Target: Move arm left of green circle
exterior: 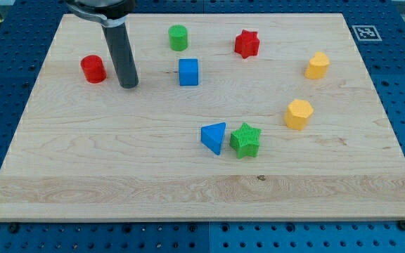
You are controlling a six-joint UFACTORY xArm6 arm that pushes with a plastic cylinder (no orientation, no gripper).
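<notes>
My tip (129,86) rests on the wooden tabletop (118,169) in its far left part, at the lower end of a straight dark rod that comes down from the view's top. There is no claw on this arm — only the rod, so nothing spreads or pinches.

Just to the tip's left, near but not touching, stands the red cylinder (93,69). To the tip's right, a little way off, sits the blue cube (188,72). The green cylinder (178,37) — the task's green circle — stands farther back and to the right of the tip, just beyond the blue cube and apart from it; the tip lies to its left and nearer the view's bottom.

Farther right along the far side is the red star (246,43), then a yellow block (317,65) of rounded, many-sided shape close to the right edge. Nearer and slightly left of it is a yellow hexagonal block (298,114). Toward the middle of the tabletop the blue triangle (214,137) and the green star (245,139) sit side by side, touching or nearly so, well apart from the tip
</notes>
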